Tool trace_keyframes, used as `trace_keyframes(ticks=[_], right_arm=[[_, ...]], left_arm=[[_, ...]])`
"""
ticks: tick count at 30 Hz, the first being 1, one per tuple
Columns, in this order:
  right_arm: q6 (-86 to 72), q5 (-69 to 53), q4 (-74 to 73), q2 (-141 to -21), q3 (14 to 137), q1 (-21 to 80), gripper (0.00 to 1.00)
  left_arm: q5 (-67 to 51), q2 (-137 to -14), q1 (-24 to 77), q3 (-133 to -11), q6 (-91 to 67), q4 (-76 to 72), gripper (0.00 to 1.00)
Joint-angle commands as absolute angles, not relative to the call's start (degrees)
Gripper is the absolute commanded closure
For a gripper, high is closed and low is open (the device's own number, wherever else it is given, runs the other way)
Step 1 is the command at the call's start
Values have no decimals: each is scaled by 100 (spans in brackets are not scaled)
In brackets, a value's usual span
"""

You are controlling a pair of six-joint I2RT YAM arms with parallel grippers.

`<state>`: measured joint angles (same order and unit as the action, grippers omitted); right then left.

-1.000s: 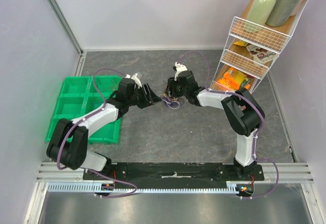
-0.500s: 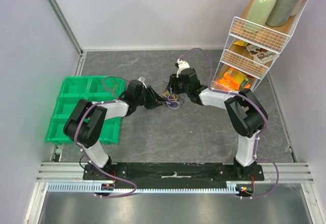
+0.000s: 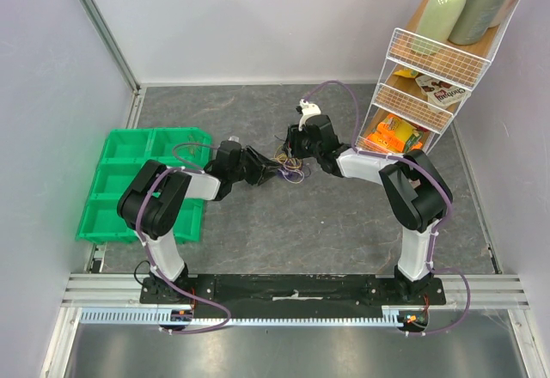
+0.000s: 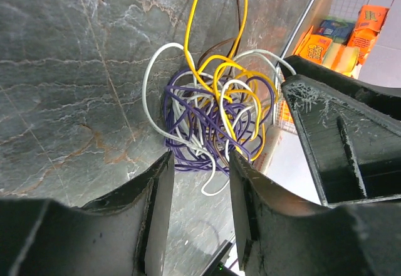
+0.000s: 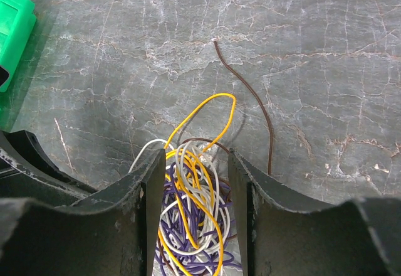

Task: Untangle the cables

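We find little writing that can be read. The wire rack [image 3: 430, 56] at the far right carries three bottles [image 3: 440, 9] with no label we can make out. Below them sits a packet [image 3: 446, 96] whose pale lettering on a dark and red patch is too small to read. The orange packs [image 4: 326, 41] lower down show print that is only a blur.

The cables [image 4: 207, 119] lie as one knot of purple, yellow and white loops on the grey table [image 3: 344, 223], left of the rack and right of the green tray [image 3: 129, 150]. A brown strand [image 5: 260, 110] trails out of the knot across the stone.

The left gripper [image 4: 200, 160] stands with its jaws partway apart. The knot's lower purple loops fill the gap between its fingers [image 4: 156, 207], but we cannot tell whether they are pinched. The right gripper [image 5: 195, 153] meets the knot from the other side with a similar half-width gap. Wires are packed between its fingers [image 5: 147, 213], and here too we cannot tell whether they are clamped.

A second ago the left arm reached out low from the tray side, its gripper just short of the knot with the jaws wider. Now its elbow is folded up nearer the middle and the gripper is at the knot. The right arm has shifted slightly toward the back wall, while the knot has barely moved.
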<state>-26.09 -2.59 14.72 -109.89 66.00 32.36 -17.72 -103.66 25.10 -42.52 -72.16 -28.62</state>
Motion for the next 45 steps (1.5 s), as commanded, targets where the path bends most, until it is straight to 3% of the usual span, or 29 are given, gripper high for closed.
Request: trace_keyframes(ticks=[1, 5, 13, 21, 33, 40, 45], right_arm=[[-2549, -220, 1512, -10872, 6680, 3217, 48], [-2540, -229, 1503, -10890, 6706, 3217, 48], [-2549, -255, 1485, -10934, 6741, 3217, 48], [-2558, -264, 1433, -10986, 6803, 3217, 48], [-2584, -308, 1424, -11039, 6838, 3217, 49], [-2584, -290, 1406, -11039, 6838, 3217, 48], [-2575, -281, 1398, -11039, 6847, 3217, 49]], left_arm=[[-1521, -10327, 2479, -4306, -7436, -3138, 54], [-1582, -10415, 2470, -4263, -7523, -3252, 60], [-1459, -10353, 2417, -4456, -7216, -2874, 61], [-1599, -10450, 2417, -4570, -7207, -2883, 72], [-1767, -10573, 2470, -4676, -7348, -2725, 66], [-1679, -10661, 2540, -5027, -7049, -2004, 76], [-1468, -10539, 2584, -5054, -6891, -1811, 92]])
